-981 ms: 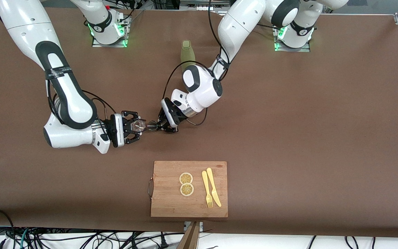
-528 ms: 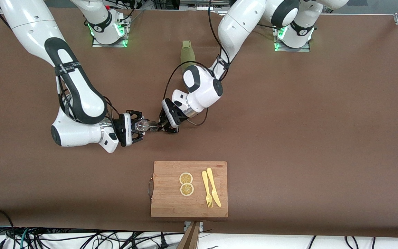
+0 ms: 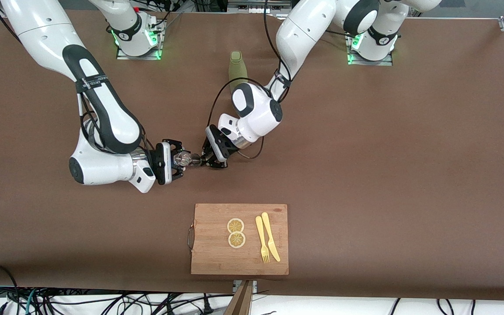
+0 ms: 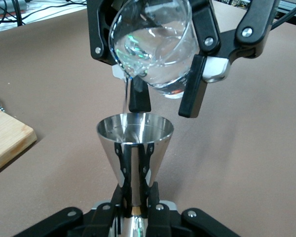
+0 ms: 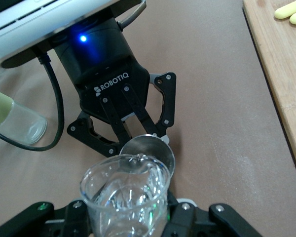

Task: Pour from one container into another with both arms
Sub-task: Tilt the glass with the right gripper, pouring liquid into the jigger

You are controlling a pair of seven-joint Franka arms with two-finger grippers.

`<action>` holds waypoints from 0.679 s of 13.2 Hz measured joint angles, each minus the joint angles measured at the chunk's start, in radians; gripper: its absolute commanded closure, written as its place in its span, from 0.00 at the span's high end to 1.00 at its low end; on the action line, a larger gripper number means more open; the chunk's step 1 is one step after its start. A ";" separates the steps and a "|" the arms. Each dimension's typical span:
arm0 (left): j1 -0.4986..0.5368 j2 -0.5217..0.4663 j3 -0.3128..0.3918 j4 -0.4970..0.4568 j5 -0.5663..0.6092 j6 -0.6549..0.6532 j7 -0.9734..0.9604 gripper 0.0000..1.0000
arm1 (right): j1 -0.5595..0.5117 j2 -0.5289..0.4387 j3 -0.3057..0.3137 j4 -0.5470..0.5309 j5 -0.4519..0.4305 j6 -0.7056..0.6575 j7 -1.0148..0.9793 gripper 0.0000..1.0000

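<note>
The left tool (image 5: 119, 114), marked ROBOTIQ, is clamped on the steel jigger (image 4: 134, 148), held upright over the counter (image 3: 365, 153). The right tool (image 3: 176, 159) grips the glass cup (image 4: 155, 47), tipped just above the jigger's rim, a thin stream falling in.

Shiny steel jigger (image 4: 134, 143), clear glass cup (image 4: 155, 42), olive-green bottle (image 3: 236, 68)

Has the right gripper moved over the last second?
Yes. The right gripper, shut on the glass cup, has shifted toward the steady left gripper holding the jigger, closing the gap above the bare table.
</note>
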 measured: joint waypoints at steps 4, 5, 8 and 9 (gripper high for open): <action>-0.007 0.000 0.000 -0.001 0.000 0.017 0.000 0.00 | 0.001 0.000 0.000 0.000 -0.004 0.000 -0.002 0.41; -0.007 0.000 0.000 -0.001 0.000 0.018 0.000 0.00 | 0.001 0.000 0.000 0.000 -0.004 0.000 -0.005 0.41; -0.008 0.000 0.000 0.001 0.000 0.018 0.000 0.00 | -0.005 0.000 0.000 -0.002 -0.003 -0.003 -0.046 0.42; -0.009 -0.001 0.000 0.002 0.000 0.018 0.000 0.00 | -0.010 0.001 0.000 -0.004 0.004 -0.008 -0.062 0.42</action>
